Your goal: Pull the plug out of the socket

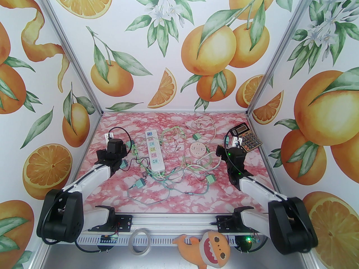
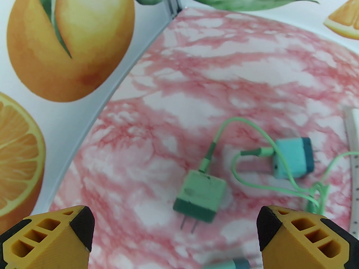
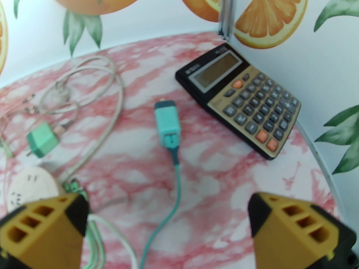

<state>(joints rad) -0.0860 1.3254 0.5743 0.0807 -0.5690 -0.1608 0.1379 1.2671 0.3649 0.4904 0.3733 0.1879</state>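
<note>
The white power strip (image 1: 153,153) lies left of centre on the pink marble table, and I see no plug standing in its sockets. A round white socket (image 1: 198,149) (image 3: 29,185) lies to its right. Two green plugs (image 2: 199,196) (image 2: 293,157) lie loose on the table with bare prongs, just ahead of my left gripper (image 2: 175,228) (image 1: 123,154), which is open and empty. My right gripper (image 3: 168,214) (image 1: 225,147) is open too, with a teal plug (image 3: 167,122) and its cable lying on the table ahead of it.
A tangle of green and white cables (image 1: 179,164) with more green plugs (image 1: 210,179) covers the middle of the table. A black and gold calculator (image 1: 246,140) (image 3: 238,97) sits in the far right corner. Patterned walls close the left, right and back sides.
</note>
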